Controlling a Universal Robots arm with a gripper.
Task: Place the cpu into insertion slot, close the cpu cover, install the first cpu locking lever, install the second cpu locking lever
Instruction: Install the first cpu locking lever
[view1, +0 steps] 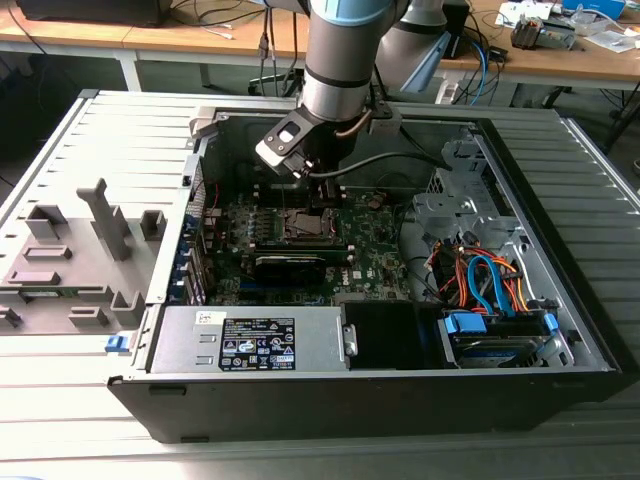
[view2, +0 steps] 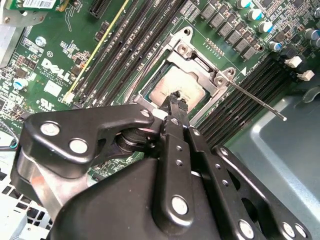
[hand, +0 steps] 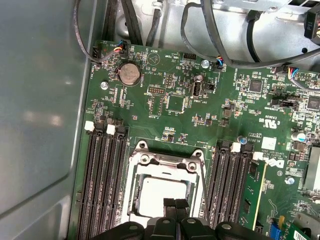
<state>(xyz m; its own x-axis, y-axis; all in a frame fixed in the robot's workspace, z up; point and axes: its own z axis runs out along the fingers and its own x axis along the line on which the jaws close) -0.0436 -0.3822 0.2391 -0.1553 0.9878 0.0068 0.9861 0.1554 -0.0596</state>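
Exterior view, clock bearings taken from the insertion slot, 12 o'clock pointing away from the camera.

1. Nearest the camera, the open computer case (view1: 350, 400) lies on its side. Its power supply (view1: 250, 340) sits against the near wall at about 7 o'clock. A drive bay with blue and orange cables (view1: 495, 330) is at about 4 o'clock.
2. A grey fixture (view1: 70, 250) stands outside the case, well apart at 9 o'clock.
3. A long black card (view1: 290, 265) lies just beside the slot at 6 o'clock.
4. The insertion slot (view1: 305, 225) is on the green board, near the middle of the case.
5. The gripper (view1: 322, 200) hangs over the slot's 1 o'clock edge. The arm (view1: 340, 60) rises from it toward 12 o'clock, and wooden desks (view1: 150, 40) stand beyond.

Wrist views:

6. The cpu (view2: 177, 80) (hand: 157, 192) lies inside the insertion slot (view2: 200, 62) (hand: 165, 162). Its silver top shows through the metal frame around it.
7. In both wrist views the gripper (view2: 175, 99) (hand: 175, 202) has its fingertips pressed together, with nothing visible between them. They are directly above the cpu. Whether they touch it cannot be told.
8. In the second wrist view, a thin metal lever (view2: 257, 102) runs out from the slot's rim across the memory slots (view2: 145, 40). Its end is over the grey case floor.
9. In the first wrist view, memory slots (hand: 105, 180) flank the insertion slot on both sides. A coin cell (hand: 129, 74) sits farther along the board.
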